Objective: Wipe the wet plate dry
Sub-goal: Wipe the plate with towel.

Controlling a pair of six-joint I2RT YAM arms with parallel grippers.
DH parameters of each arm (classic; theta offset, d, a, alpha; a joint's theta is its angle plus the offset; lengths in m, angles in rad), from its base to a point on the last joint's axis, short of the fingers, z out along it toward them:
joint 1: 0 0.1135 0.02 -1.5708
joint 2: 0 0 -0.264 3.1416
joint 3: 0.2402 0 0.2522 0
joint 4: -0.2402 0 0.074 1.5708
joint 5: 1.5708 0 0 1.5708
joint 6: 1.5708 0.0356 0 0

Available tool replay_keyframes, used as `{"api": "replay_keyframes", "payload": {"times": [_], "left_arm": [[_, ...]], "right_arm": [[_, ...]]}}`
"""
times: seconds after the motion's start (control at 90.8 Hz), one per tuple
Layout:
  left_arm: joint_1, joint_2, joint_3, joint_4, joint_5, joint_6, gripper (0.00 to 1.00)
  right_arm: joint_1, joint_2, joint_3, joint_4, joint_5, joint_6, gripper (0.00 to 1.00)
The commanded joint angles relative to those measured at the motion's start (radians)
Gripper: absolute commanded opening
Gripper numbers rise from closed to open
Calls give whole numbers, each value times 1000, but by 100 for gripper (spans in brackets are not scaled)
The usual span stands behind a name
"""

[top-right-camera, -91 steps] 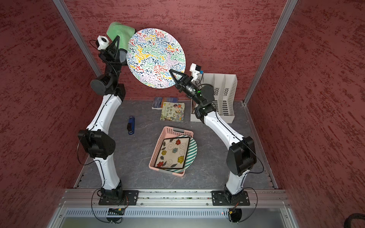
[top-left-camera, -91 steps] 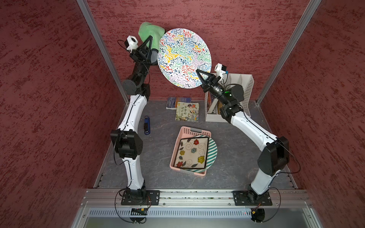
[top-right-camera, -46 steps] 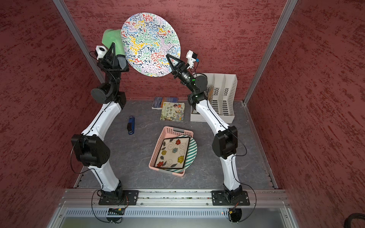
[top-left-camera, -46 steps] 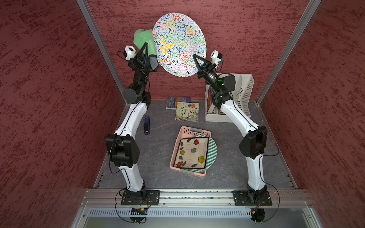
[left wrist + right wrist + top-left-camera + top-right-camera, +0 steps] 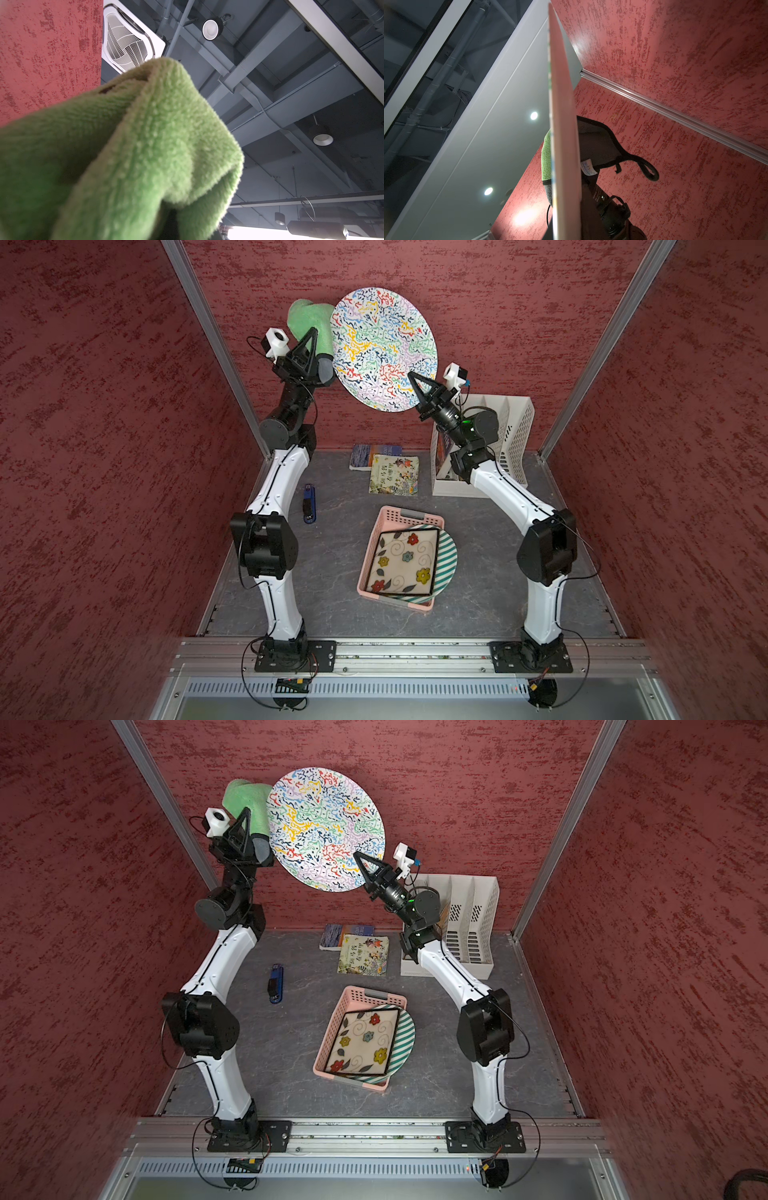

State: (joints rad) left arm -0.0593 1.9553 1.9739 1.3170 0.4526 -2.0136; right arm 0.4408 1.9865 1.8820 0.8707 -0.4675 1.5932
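The plate (image 5: 382,348) is a large round one covered in coloured squiggles, held high and tilted in front of the back wall in both top views (image 5: 324,828). My right gripper (image 5: 412,376) is shut on its lower right rim. The right wrist view shows the plate (image 5: 564,145) edge-on. My left gripper (image 5: 313,333) is shut on a green and grey cloth (image 5: 309,317) at the plate's left edge. The cloth (image 5: 547,158) lies against the plate's back side. The cloth (image 5: 135,145) covers the lower left of the left wrist view and hides the jaws.
A pink basket (image 5: 390,516) in the middle of the table holds a square flowered plate (image 5: 405,562) on a green striped plate (image 5: 449,556). Books (image 5: 395,475) and a white file rack (image 5: 511,427) stand at the back. A blue stapler (image 5: 308,504) lies left.
The plate rose up the back wall, then came part way down and to the right again. The left gripper with the cloth shifted a little beside the plate's left edge.
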Motion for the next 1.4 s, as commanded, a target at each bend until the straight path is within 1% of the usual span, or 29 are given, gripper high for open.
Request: {"api": "replay_keyframes", "payload": {"times": [0.0,0.077,0.187,0.342,0.441,0.54,0.65,0.749,0.848,0.904,0.97,1.047,1.124,1.201,1.245,1.289,1.388], "left_arm": [[40,-16,-63,-24,43,-194,0],[32,-13,-74,-26,33,-194,0],[6,0,-38,-47,40,-178,0],[-36,52,111,-83,38,-190,0],[-55,80,205,-118,42,-195,0],[-81,100,263,-148,47,-194,0],[-124,116,273,-152,59,-195,0],[-189,118,229,-132,74,-198,0],[-249,94,138,-94,86,-201,0],[-252,68,78,-75,85,-198,0],[-226,33,33,-69,78,-190,0],[-160,10,40,-72,77,-189,0],[-98,8,72,-84,77,-182,0],[-80,13,88,-100,82,-166,0],[-84,18,80,-98,86,-163,0],[-91,14,52,-87,89,-157,0],[-97,-41,-91,-58,116,-136,0]], "right_arm": [[-31,-105,-10,140,-18,-1,0],[-35,-116,-19,122,-35,-7,0],[-18,-110,-33,89,-67,-17,0],[25,-83,-69,55,-91,-19,0],[53,-51,-16,21,-136,-29,0],[82,-3,52,12,-153,-21,0],[107,70,196,-26,-160,-20,0],[107,186,445,-138,-150,-53,0],[64,304,732,-325,-98,-110,0],[22,329,811,-400,-60,-137,0],[-26,317,778,-384,-35,-129,0],[-46,258,681,-367,-72,-139,0],[-7,173,524,-361,-119,-171,0],[71,127,406,-334,-121,-175,0],[106,130,399,-312,-118,-161,0],[117,149,420,-294,-111,-149,0],[81,159,436,-330,-17,-147,0]]}}
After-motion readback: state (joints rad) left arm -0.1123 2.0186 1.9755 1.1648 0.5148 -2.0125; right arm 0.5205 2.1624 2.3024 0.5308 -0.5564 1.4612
